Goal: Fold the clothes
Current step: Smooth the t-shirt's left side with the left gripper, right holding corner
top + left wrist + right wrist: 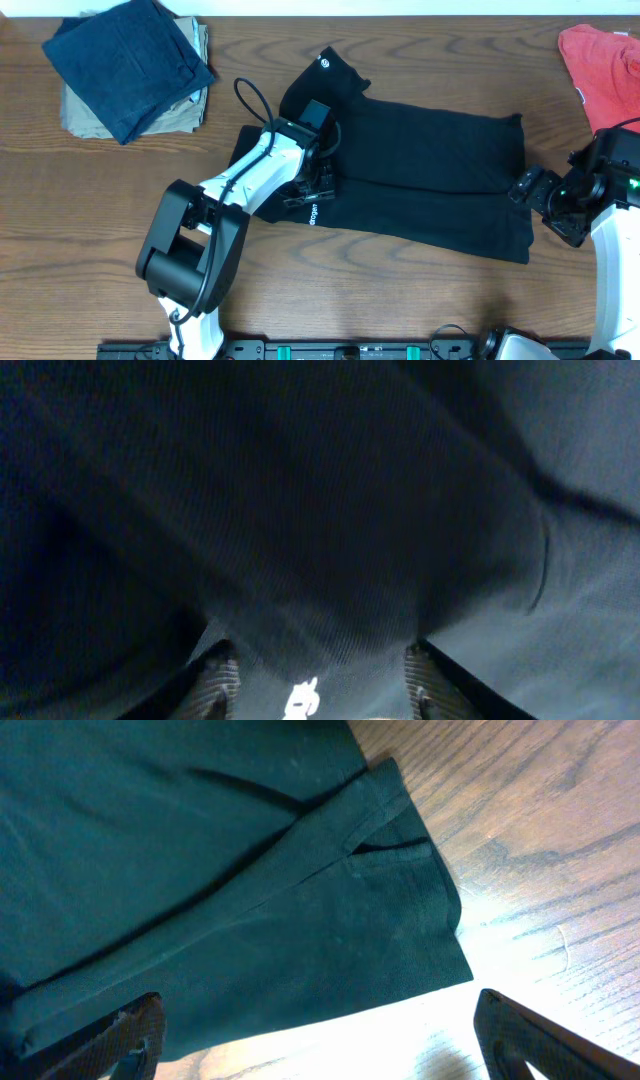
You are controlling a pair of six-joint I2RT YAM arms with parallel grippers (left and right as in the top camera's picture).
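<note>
Dark brown wood-grain table [100, 200] across the whole overhead view, grain running left to right. Along the far edge a thin pale strip [400, 6]; along the near edge a black rail [350, 350] with green fittings. On the wood in the right wrist view, a bright white glare [520, 920].

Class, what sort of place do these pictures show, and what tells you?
Likely a robot lab's laundry-folding bench: a robot arm over a black T-shirt on a wooden table, folded navy garment nearby.

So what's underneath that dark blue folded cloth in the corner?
A folded grey cloth peeks out along its edges, on the wooden table. The dark blue cloth hides the rest of it.
</note>
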